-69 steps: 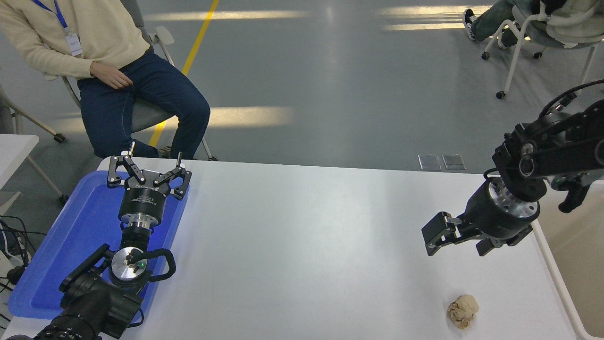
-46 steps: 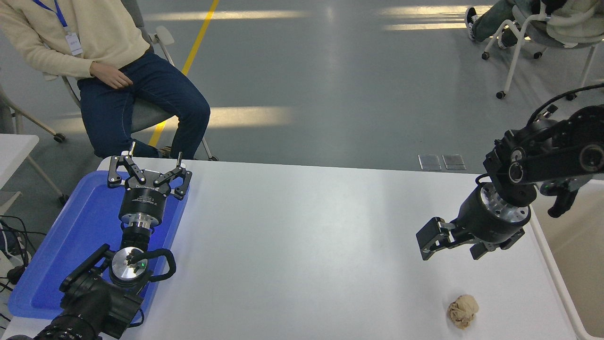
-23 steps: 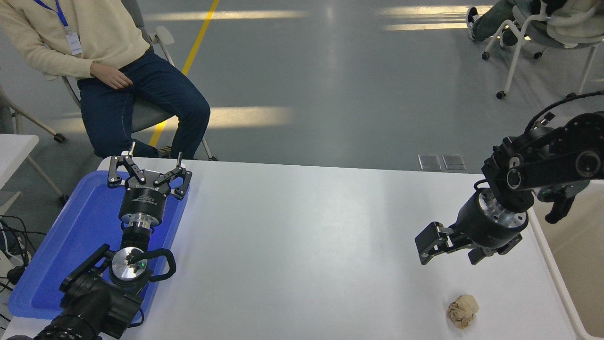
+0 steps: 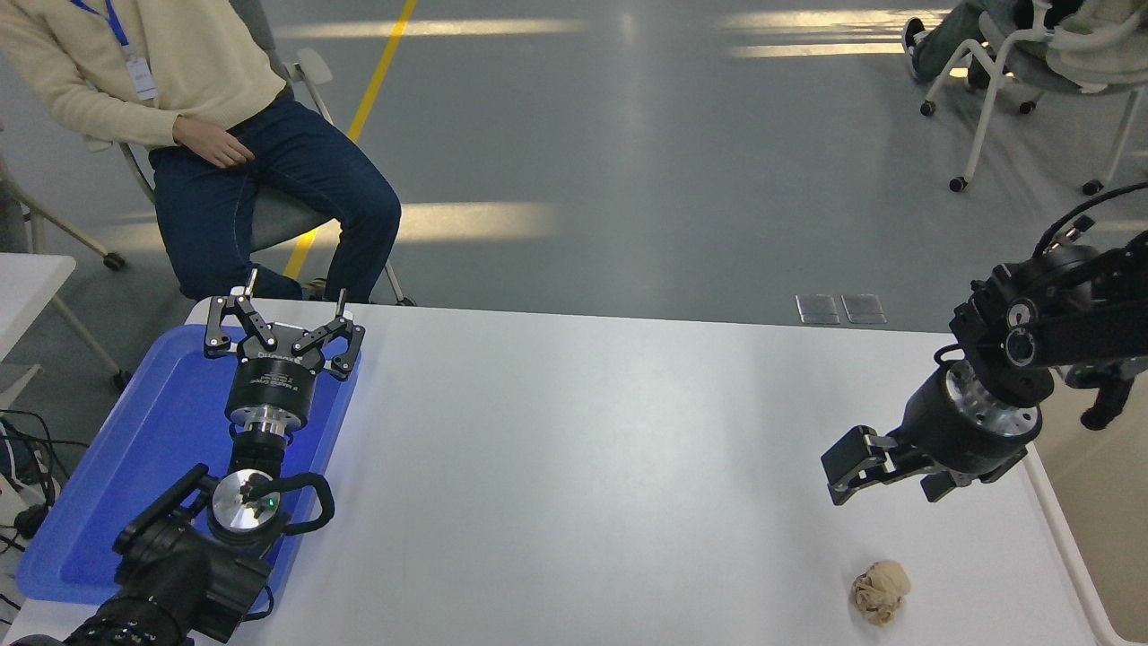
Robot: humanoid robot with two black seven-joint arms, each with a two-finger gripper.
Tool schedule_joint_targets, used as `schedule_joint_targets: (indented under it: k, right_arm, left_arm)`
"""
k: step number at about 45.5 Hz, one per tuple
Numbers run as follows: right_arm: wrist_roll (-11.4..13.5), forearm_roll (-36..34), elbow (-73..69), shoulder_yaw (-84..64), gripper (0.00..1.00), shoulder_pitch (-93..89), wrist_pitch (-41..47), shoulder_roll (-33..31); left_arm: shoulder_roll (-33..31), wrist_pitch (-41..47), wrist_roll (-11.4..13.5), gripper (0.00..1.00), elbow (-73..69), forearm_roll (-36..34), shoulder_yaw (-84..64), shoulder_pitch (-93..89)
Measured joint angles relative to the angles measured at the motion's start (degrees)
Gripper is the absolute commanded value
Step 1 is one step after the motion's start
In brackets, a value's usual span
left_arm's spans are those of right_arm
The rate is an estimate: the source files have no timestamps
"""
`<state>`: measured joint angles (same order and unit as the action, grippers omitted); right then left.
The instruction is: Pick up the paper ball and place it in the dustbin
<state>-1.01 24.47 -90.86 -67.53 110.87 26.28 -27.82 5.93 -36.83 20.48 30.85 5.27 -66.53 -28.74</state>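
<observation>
The paper ball (image 4: 881, 590), a crumpled tan wad, lies on the white table (image 4: 583, 467) near its front right corner. My right gripper (image 4: 888, 484) is open and empty; it hovers above the table a short way behind the ball, pointing left and down. The dustbin (image 4: 1105, 511), beige with a pale rim, stands against the table's right edge and is cut off by the picture's edge. My left gripper (image 4: 287, 305) is open and empty, parked over the blue tray at the lower left.
A flat blue tray (image 4: 134, 467) lies on the table's left end under the left arm. A person in a cream sweater (image 4: 161, 81) sits beyond the far left corner. A wheeled chair (image 4: 1031, 63) with another seated person stands at the top right.
My right gripper first drifted left and down, then moved back to the right, still open above the ball. The ball and left arm have not moved.
</observation>
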Motion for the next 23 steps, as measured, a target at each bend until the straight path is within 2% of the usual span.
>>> schedule_joint_targets:
  k: [23]
  right_arm:
    - [0.04,10.29,3.36,-0.04,1.0,-15.7,-13.44,-3.87]
  left_arm:
    - [0.04,0.0,0.0,1.0,0.0,-0.01,0.0,0.0]
